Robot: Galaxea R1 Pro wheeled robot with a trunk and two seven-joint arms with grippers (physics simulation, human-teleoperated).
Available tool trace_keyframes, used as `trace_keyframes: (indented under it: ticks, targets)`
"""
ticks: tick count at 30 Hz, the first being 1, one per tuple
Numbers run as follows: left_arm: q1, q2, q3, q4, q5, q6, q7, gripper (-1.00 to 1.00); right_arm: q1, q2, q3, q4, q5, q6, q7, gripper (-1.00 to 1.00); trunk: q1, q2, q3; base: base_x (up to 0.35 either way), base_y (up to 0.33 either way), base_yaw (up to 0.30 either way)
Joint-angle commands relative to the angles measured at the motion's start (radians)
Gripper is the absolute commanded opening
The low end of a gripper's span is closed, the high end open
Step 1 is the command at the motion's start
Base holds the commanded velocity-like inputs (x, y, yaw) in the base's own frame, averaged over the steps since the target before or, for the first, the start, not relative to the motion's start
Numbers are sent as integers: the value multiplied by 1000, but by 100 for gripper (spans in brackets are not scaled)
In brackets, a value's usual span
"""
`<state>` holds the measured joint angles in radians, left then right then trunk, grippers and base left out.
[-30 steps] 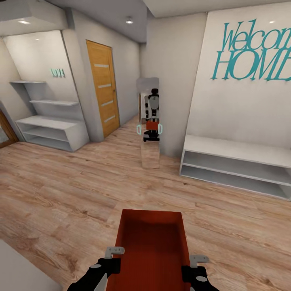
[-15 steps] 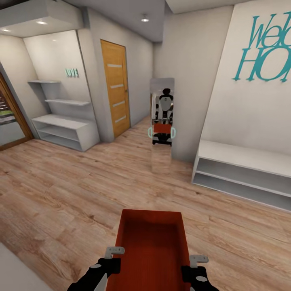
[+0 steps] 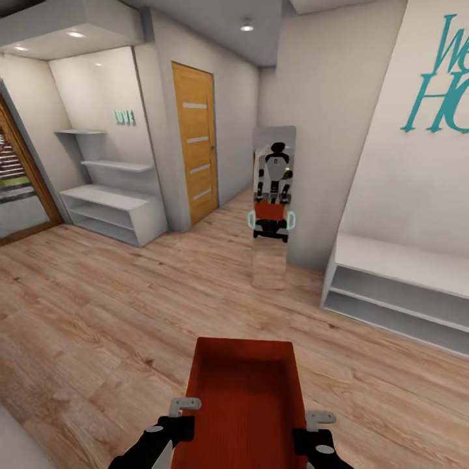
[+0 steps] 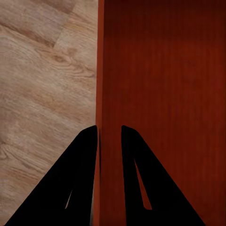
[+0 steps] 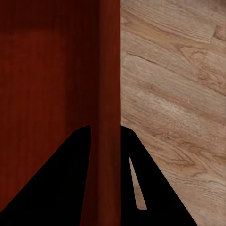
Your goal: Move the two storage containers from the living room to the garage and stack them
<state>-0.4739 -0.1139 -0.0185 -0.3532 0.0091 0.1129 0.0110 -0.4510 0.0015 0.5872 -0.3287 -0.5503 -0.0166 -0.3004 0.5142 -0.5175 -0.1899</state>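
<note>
The orange-red rectangular open-top plastic bin (image 3: pixel 246 397) sits at 6 o'clock in the head view, carried above the light wood plank floor (image 3: pixel 98 312). The left hand (image 4: pixel 109 136) pinches its left wall and the right hand (image 5: pixel 104 134) pinches its right wall. A tall narrow mirror (image 3: pixel 272 202) at 12 o'clock reflects the robot.

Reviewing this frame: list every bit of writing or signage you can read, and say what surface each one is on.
"LOVE": small teal letters on the white wall above the stepped white shelves.
"We" over "HO": large teal lettering on the white wall above the low white bench shelf; both words are cut off by the picture's edge.
No writing can be seen on the orange-red container, the wooden door or the mirror.
</note>
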Motion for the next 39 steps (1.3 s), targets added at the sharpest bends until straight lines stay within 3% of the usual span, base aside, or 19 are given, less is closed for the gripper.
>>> trace_keyframes:
  ticks: [1,11,39]
  targets:
    - [0,11,5,0,-12,7,9,-100,-1,-10,-10,-3,13,-3,-17,-100,1,-1,-2,323,0,260]
    - [0,11,5,0,-12,7,9,-100,-1,-11,-10,-3,13,-3,-17,-100,1,-1,-2,323,0,238]
    - [0,11,5,0,-12,7,9,-100,-1,-10,-10,-3,13,-3,-19,-100,1,-1,-2,323,0,3]
